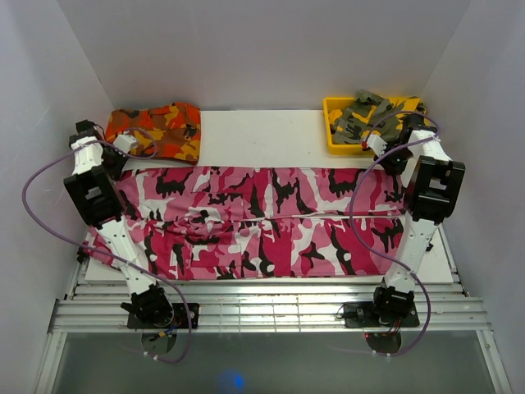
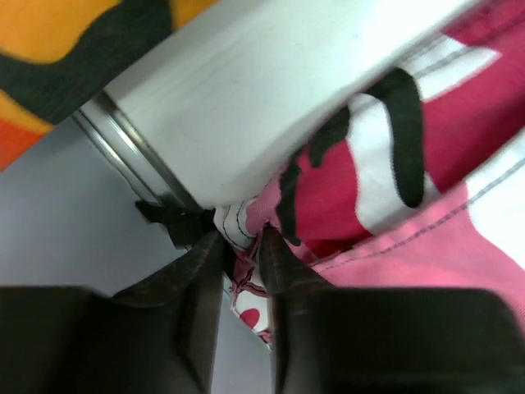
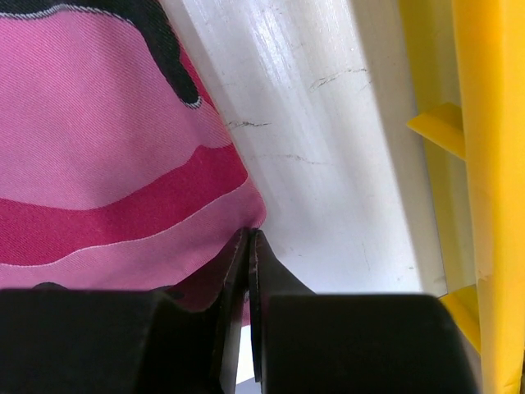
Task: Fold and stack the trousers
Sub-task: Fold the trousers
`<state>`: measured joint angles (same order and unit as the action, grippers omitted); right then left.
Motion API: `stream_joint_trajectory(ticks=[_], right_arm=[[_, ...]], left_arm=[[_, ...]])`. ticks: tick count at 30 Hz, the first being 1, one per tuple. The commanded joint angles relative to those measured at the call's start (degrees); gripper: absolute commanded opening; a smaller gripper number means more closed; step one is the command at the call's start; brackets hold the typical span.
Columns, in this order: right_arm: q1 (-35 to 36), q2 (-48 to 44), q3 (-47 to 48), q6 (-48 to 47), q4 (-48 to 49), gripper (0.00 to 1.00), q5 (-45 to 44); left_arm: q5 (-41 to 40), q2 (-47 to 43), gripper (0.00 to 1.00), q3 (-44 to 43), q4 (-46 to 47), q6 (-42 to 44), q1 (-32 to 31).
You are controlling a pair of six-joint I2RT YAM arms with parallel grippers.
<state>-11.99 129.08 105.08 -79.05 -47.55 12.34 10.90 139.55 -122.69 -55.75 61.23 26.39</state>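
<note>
The pink, magenta, white and black camouflage trousers (image 1: 262, 222) lie spread lengthwise across the white table, waist to the left and leg ends to the right. My left gripper (image 1: 123, 162) is at their far left corner. In the left wrist view it (image 2: 246, 240) is closing on a bunch of the trousers' fabric (image 2: 394, 197) at the table edge. My right gripper (image 1: 383, 160) is at the far right corner. In the right wrist view it (image 3: 248, 236) is shut on the pink hem corner (image 3: 123, 164), low over the table.
Folded orange-red camouflage trousers (image 1: 157, 131) lie at the back left, just behind my left gripper. A yellow bin (image 1: 332, 131) with olive-grey camouflage trousers (image 1: 369, 115) stands at the back right, its wall (image 3: 492, 164) close beside my right gripper. White walls enclose the table.
</note>
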Motion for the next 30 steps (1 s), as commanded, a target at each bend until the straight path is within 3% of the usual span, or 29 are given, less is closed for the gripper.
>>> stream_joint_trajectory(ticks=[1,2,4,9,13,20,23,30], right_arm=[[-0.32,-2.51,-0.75,0.73,-0.26,0.08,-0.91],[-0.40,-2.51,0.21,1.52,-0.26,0.08,-0.83],[-0.67,-2.60,1.44,2.66,-0.52,0.08,0.48],[-1.02,-5.58,3.38,5.73,0.96,0.08,2.34],[-2.51,-8.75,4.96,7.85,2.29,0.08,4.35],[-4.53,-20.59,-8.53,3.02,3.33,0.08,8.23],[-4.62,-23.78,-16.28,1.71,8.08,0.08,6.83],[-5.24,-21.06,-15.87,2.58,9.05,0.08,4.19]], left_arm=[[2.46,0.29,0.32,2.46,-0.15,4.16,-0.11],[2.64,0.20,0.17,2.20,-0.07,3.90,-0.11],[2.47,-0.24,0.00,1.41,1.68,2.32,-0.11],[4.57,-7.08,0.00,2.72,12.56,-6.72,0.50],[8.26,-17.62,0.00,9.82,21.98,-11.74,2.78],[11.52,-37.31,0.00,38.18,36.48,-9.64,5.77],[12.83,-40.40,0.00,41.21,34.05,-7.36,5.95],[11.87,-35.57,0.00,37.79,29.82,-10.87,6.83]])
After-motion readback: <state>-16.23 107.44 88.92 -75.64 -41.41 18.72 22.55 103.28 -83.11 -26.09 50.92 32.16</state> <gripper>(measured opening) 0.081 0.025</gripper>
